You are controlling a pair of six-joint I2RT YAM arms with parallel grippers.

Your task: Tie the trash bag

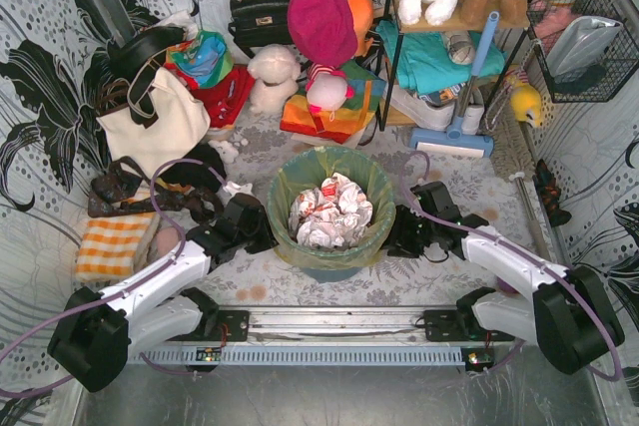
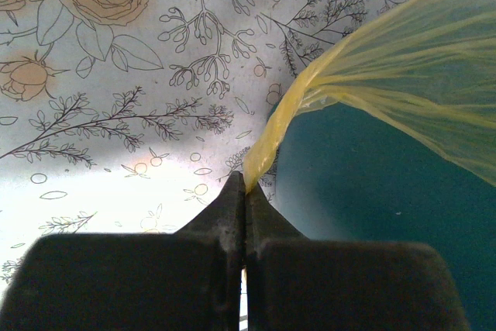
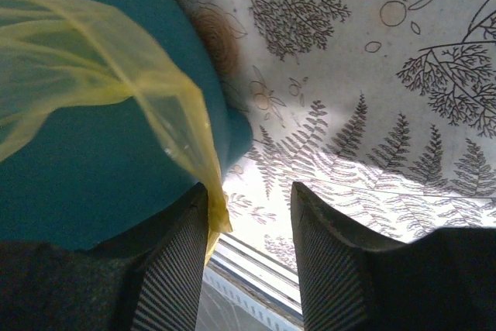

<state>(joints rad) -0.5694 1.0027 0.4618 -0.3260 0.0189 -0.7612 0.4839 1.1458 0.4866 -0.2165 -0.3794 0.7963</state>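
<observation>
Bag point(image 2: 403, 60) corners stretch sideways off the bin point(image 2: 372, 222): left fingers point(image 2: 221, 226) clenched on one, right fingers point(image 3: 178, 261) parted with the other lying against one inner face, unpinched.

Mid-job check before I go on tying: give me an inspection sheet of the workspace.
Surface: floral-print table; the bin stands between the two arms.
Job's things: bag lines the teal bin, crumpled paper inside; its rim is drawn sideways toward each gripper.
Clutter: tote, plush toys, mop and checked cloth behind and left of the bin.
Grippers: left gripper shut on a bunched strip of bag; right gripper open, bag edge lying against one finger, not pinched.
Cables: purple cables run along both arms; none seen over the bin.
Surroundings: patterned walls, shelf, wire basket at right.
</observation>
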